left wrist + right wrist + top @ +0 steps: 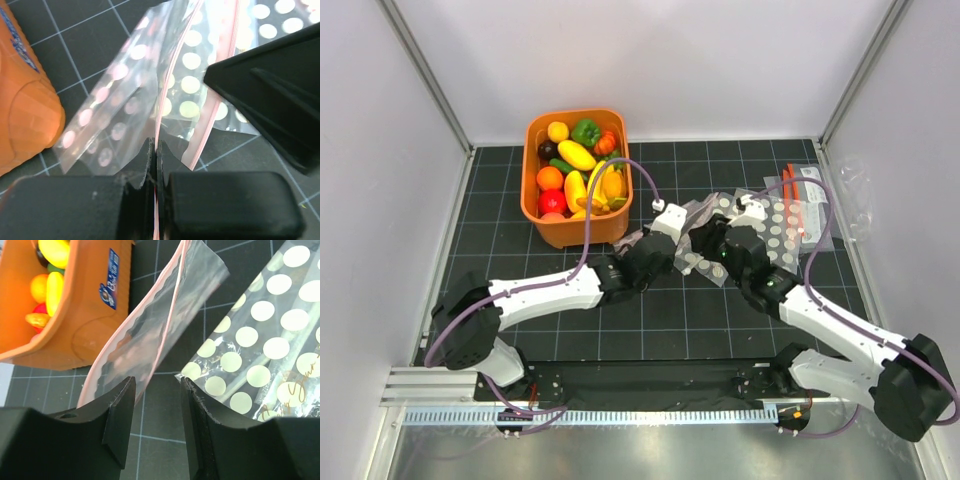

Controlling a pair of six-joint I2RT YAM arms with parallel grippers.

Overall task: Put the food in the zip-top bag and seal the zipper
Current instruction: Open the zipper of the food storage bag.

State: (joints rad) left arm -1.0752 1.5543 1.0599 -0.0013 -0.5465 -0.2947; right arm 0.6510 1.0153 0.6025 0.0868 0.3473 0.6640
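Left gripper point(155, 150) pinched shut, right gripper point(157, 390) partly open. Orange plastic bin point(532, 190) sits far left. Clear crinkly zip-top bag point(150, 325) just right of it. Glossy toy food point(577, 155) all in bin. Thin pale pink zipper point(162, 112) clamped by left gripper.

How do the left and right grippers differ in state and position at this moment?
The left gripper is shut, pinching the zipper of the zip-top bag; the right gripper is open and grips nothing. The left gripper is the one nearer the orange bin; the right gripper is beside the polka-dotted bag. Both are close to the same zip-top bag.
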